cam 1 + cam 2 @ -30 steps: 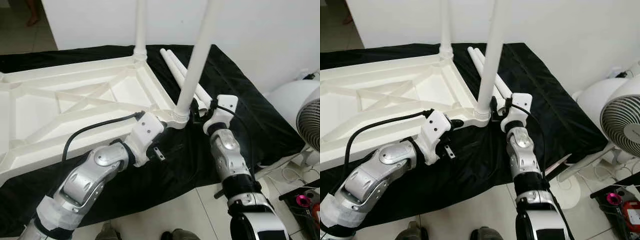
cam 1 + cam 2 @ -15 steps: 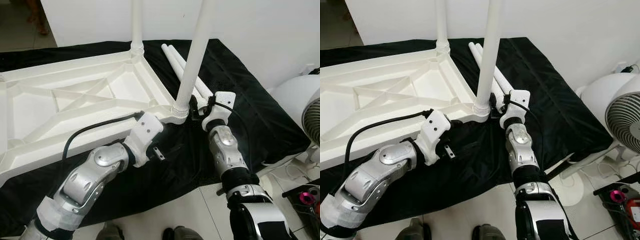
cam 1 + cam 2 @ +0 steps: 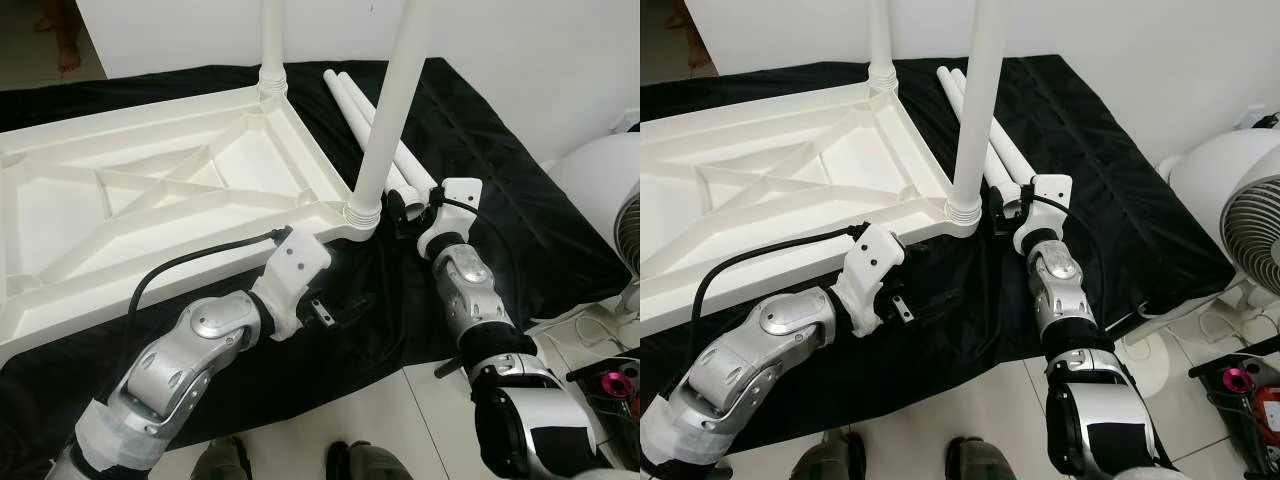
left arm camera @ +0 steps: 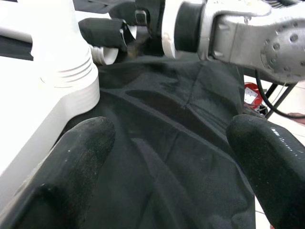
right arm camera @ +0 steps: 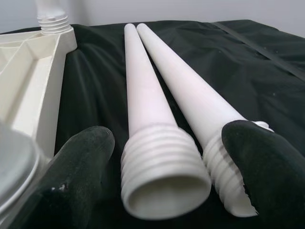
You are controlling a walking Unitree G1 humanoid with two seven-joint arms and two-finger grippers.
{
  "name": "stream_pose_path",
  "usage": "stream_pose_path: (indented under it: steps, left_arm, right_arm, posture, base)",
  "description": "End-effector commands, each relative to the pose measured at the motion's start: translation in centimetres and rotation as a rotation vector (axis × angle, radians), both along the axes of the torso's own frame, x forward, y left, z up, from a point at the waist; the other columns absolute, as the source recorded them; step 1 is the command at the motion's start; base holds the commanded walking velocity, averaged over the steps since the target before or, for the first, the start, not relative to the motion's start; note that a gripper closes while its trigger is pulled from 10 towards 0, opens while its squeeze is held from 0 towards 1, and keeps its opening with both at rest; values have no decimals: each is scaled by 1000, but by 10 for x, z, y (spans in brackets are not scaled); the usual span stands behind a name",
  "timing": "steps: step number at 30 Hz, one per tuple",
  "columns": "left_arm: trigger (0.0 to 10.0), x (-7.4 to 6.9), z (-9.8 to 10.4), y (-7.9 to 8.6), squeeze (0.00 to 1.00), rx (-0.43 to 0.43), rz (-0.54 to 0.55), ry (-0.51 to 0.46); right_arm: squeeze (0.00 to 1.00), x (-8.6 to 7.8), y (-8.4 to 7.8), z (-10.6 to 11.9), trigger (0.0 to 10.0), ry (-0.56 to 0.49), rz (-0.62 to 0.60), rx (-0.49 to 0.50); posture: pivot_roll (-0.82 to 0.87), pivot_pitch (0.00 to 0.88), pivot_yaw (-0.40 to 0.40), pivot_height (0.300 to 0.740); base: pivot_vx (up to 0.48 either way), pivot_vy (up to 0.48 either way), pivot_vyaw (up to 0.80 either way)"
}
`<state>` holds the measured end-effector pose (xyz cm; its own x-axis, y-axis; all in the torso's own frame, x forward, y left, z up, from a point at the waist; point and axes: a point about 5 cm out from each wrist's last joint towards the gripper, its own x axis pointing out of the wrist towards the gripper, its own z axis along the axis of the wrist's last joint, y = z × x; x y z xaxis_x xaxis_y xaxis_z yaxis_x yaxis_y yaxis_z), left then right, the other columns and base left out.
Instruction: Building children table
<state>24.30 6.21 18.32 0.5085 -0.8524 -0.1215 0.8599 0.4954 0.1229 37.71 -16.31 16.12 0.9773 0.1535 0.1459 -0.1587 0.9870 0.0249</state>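
Leftmost, the upturned white tabletop (image 3: 150, 190) lies on a black cloth (image 3: 480, 140), two legs screwed upright into its corners. Beside the near corner leg (image 3: 385, 130), the left tool (image 4: 162, 157) hangs open over the cloth. Further right, the right tool (image 5: 167, 162) gapes around the threaded end of one of two loose legs (image 5: 157, 95) lying side by side.

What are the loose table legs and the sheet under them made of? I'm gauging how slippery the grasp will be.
The loose legs look like moulded white plastic, smooth and matte, with threads cast into the open, hollow end. The black sheet looks like thin woven fabric, creased and faintly shiny; the exact fibre is unclear.
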Motion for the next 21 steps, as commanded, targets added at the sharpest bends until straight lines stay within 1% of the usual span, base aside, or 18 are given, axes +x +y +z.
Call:
stream_pose_path:
  steps: [1,5,7,11,14,21]
  left_arm:
    - [10000,-4,1,-2,0,-5,-21,11]
    - [10000,-4,1,-2,0,-6,-15,12]
    - [10000,-4,3,-3,0,-10,0,11]
    - [10000,-5,4,-4,0,-12,8,12]
    - [10000,-9,6,-3,0,-17,7,16]
    - [10000,-4,4,-9,0,-20,17,13]
  right_arm:
    - [0,1,1,-3,10000,22,21,2]
    - [0,3,1,0,10000,17,37,1]
    - [0,6,2,6,10000,11,48,3]
    - [0,9,4,8,10000,12,63,4]
    - [0,10,8,10,10000,12,83,7]
    - [0,12,12,9,10000,27,109,-8]
  posture:
    - [14,211,-49,740]
    - [20,220,-51,740]
    - [34,248,-58,740]
    - [39,263,-63,740]
    - [39,279,-71,740]
    - [29,284,-88,740]
  base:
    - [0,0,0]
    - [0,0,0]
    - [0,0,0]
    - [0,0,0]
    - [0,0,0]
    - [0,0,0]
